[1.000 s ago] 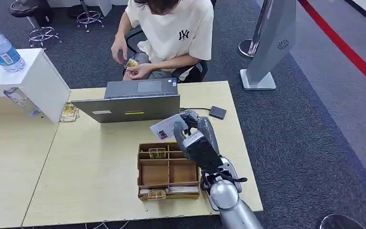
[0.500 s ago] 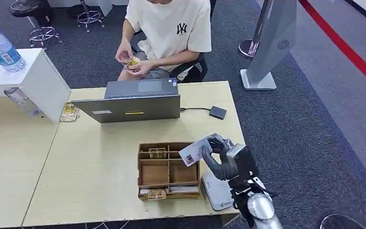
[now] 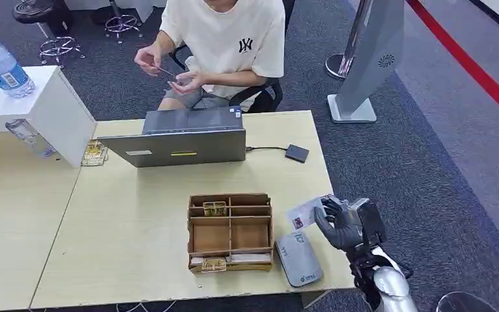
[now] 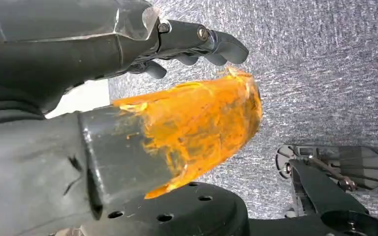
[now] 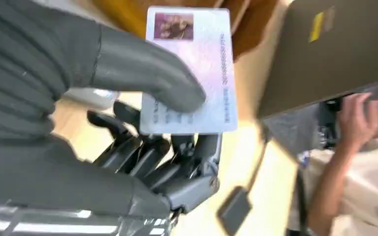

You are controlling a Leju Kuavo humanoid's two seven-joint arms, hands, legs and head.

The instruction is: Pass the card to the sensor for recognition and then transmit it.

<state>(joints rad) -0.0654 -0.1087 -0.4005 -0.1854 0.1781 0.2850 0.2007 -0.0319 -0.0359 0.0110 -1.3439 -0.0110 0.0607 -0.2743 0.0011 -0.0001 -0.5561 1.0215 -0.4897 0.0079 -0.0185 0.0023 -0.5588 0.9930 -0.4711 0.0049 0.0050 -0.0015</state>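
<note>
Since a second ago, the right hand (image 3: 343,224) has drawn back from in front of the laptop (image 3: 182,138) to the lower right of the head frame, at the table's (image 3: 130,247) right edge, taking the card (image 3: 304,212) with it. Thumb and fingers (image 5: 147,73) pinch the card, whose photo end points toward the wooden tray (image 3: 230,231). The grey sensor (image 3: 297,258), hidden a second ago under the arm, lies uncovered on the table just right of the tray, below the card. The person (image 3: 221,45) at the top has raised one hand to the left. A small black box (image 3: 297,153) on a cable sits right of the laptop. The left hand (image 4: 187,44) hangs over the carpet, fingers open and holding nothing; an orange cover masks part of it.
</note>
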